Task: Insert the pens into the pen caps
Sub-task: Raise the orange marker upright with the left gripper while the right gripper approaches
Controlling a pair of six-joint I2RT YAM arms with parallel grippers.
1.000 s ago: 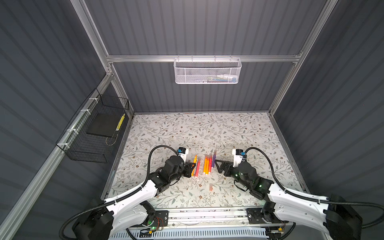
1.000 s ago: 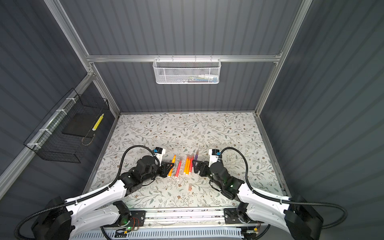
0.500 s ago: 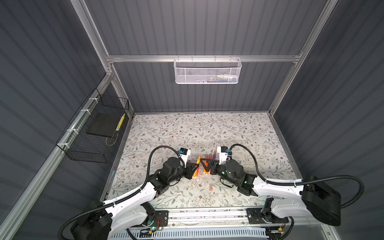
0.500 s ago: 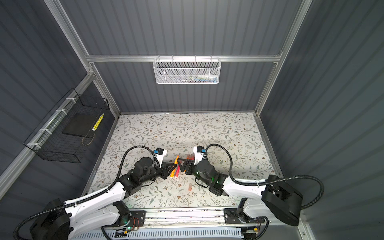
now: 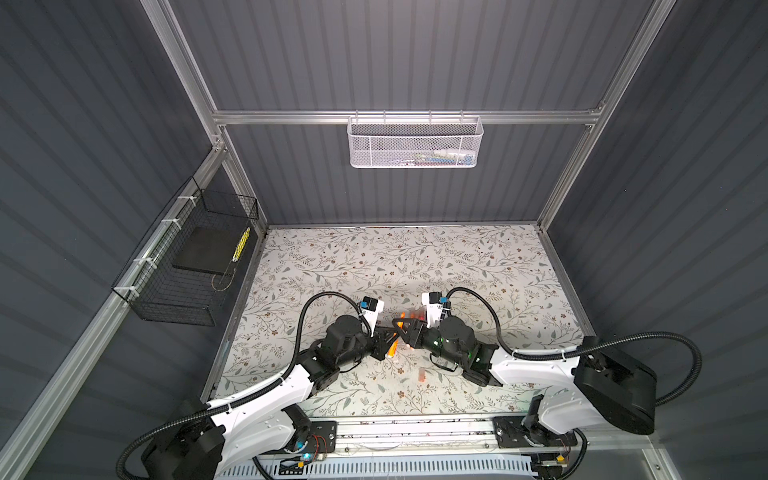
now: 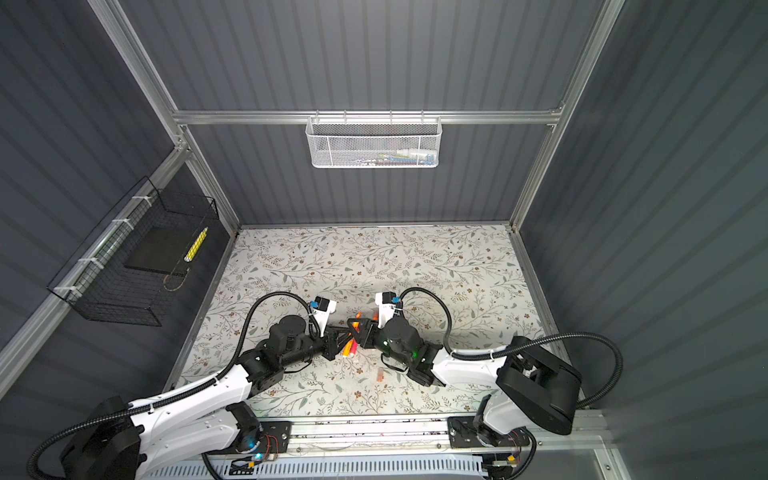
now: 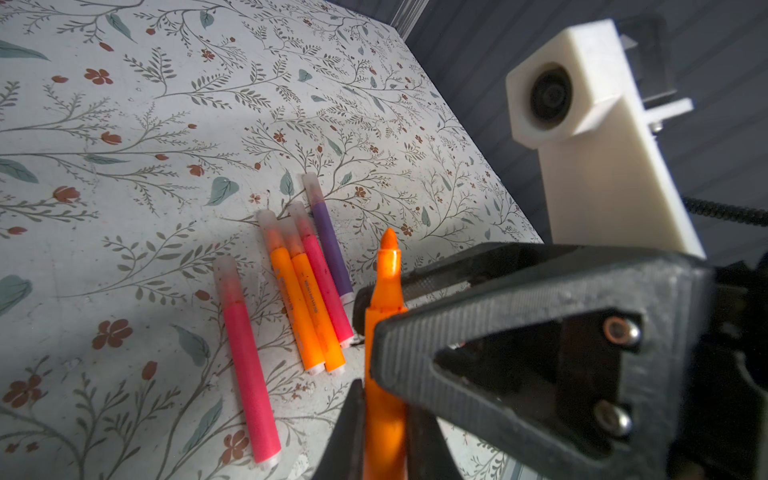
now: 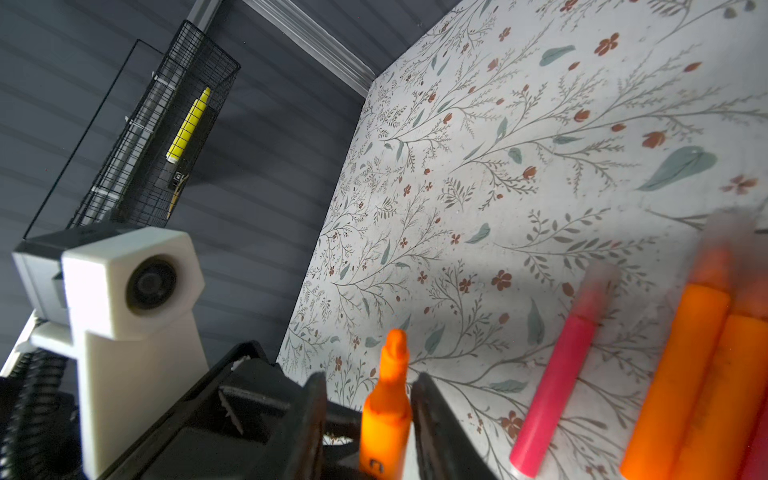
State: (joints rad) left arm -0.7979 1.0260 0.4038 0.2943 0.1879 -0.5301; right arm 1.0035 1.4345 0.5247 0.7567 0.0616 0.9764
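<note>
Orange pen [image 7: 384,291], uncapped, stands almost upright in the lower middle of the left wrist view. Its long axis runs from the bottom edge up, and the tapered felt tip points toward the frame's centre. The left gripper [image 7: 384,401] is clamped on its barrel at the bottom edge, one finger on each side.

In the right wrist view the same pen [image 8: 386,411] rises from the bottom edge at lower centre, tip upward. The right gripper [image 8: 370,380] has narrowed around its neck. One finger lies against the pen, and a slit of gap shows at the other, so it is not clamped.

Five capped pens [image 7: 318,311] lie on the floral table [image 7: 124,124] in the left middle of the left wrist view. There is a pink one apart at the left, then two orange, a pink-red and a purple, touching side by side. Their long axes are nearly parallel, leaning slightly left, with the translucent caps toward the top of the frame.

In both top views the two grippers meet at lower centre. A loose pen cap [image 5: 422,376] lies on the table just below and to the right of them.
</note>
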